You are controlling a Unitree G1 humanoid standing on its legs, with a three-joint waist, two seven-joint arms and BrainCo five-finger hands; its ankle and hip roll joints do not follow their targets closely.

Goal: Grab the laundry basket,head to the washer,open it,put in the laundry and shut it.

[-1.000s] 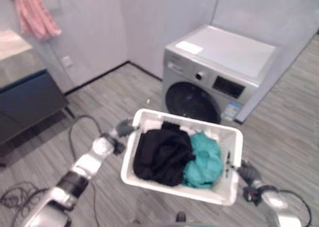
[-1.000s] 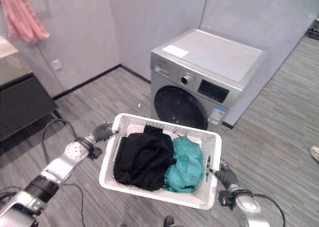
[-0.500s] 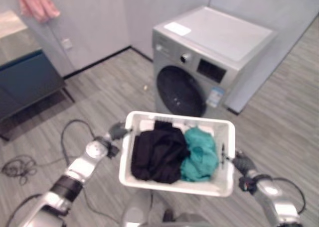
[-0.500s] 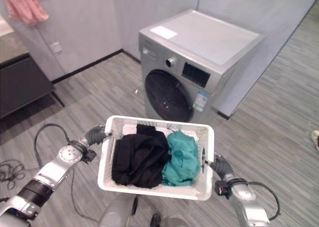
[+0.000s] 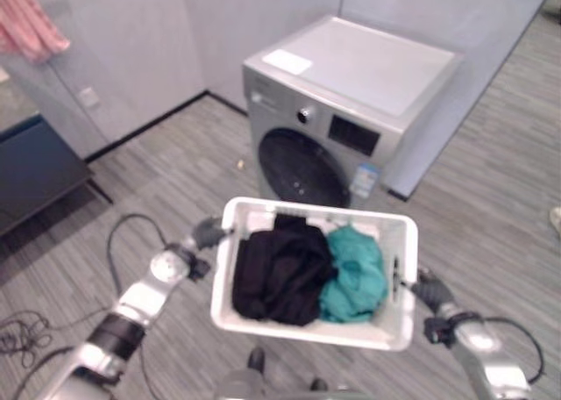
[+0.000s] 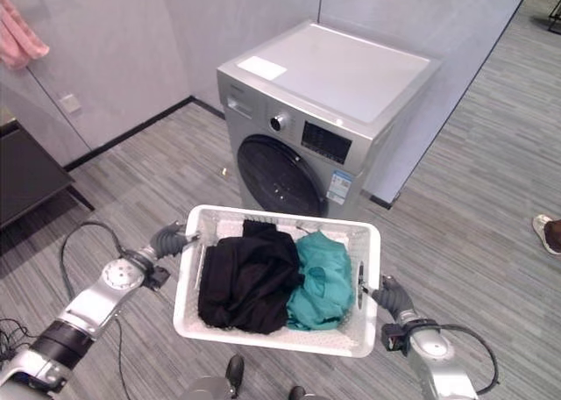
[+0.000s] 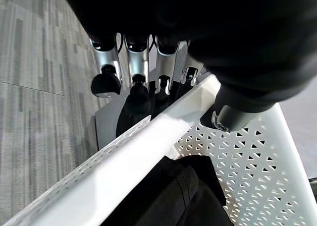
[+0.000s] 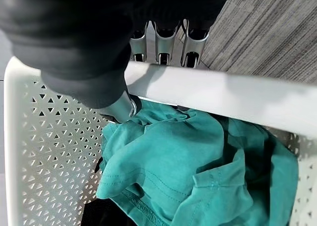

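While both hands carry it off the floor, the white laundry basket (image 6: 279, 334) sits in front of the closed washer (image 6: 320, 119), holding a black garment (image 6: 247, 277) on the left and a teal one (image 6: 322, 282) on the right. Left hand (image 6: 168, 240) and right hand (image 6: 388, 294) each curl round a side rim.

Washer (image 6: 316, 119) door (image 6: 279, 176) closed; bare floor (image 6: 456, 207) between it, basket (image 6: 364, 268).
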